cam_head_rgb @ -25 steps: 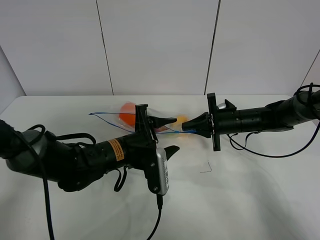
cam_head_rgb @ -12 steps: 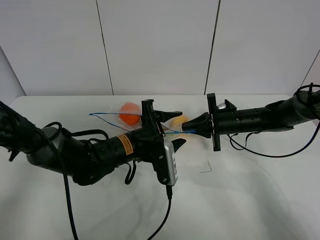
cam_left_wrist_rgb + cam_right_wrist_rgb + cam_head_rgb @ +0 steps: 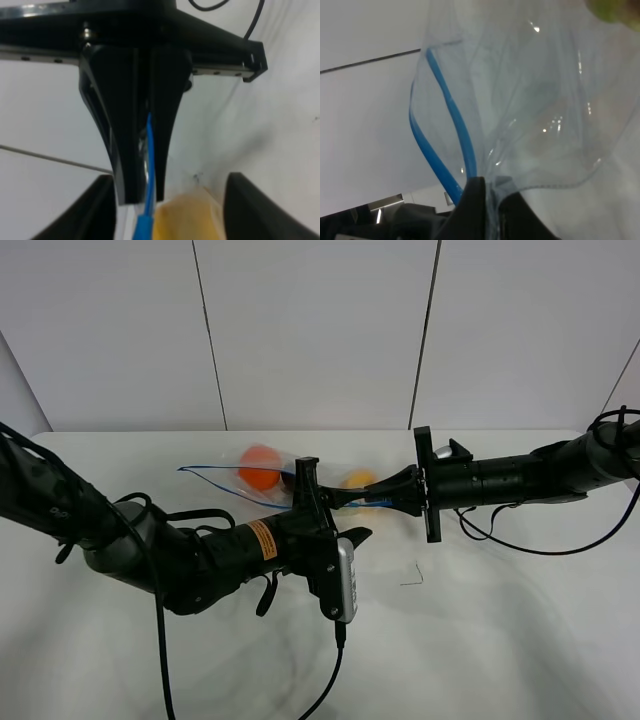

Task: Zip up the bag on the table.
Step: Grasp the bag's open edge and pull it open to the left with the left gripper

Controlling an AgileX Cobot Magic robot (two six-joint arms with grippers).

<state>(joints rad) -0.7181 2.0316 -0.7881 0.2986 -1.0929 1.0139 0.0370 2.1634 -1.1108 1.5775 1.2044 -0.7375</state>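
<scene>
The clear bag [image 3: 300, 485] lies at the back middle of the white table [image 3: 500, 630], with the orange [image 3: 258, 467] and the lemon [image 3: 357, 480] showing through it. Its blue zipper strip [image 3: 225, 478] runs from the left corner to my right gripper [image 3: 383, 498], which is shut on the strip's right end. In the right wrist view the two blue strip lines [image 3: 451, 120] stand apart and meet at the right gripper [image 3: 487, 187]. My left gripper [image 3: 350, 515] is open, one finger on each side of the strip [image 3: 148, 150], close to the right gripper [image 3: 145, 197].
A small dark bent wire [image 3: 412, 575] lies on the table in front of the right arm. The left arm's cable [image 3: 330, 680] trails toward the front edge. A white panelled wall [image 3: 320, 330] stands behind the table.
My left arm has reached further right, bringing its open gripper along the strip up close to the right gripper. The right gripper and the bag have stayed put.
</scene>
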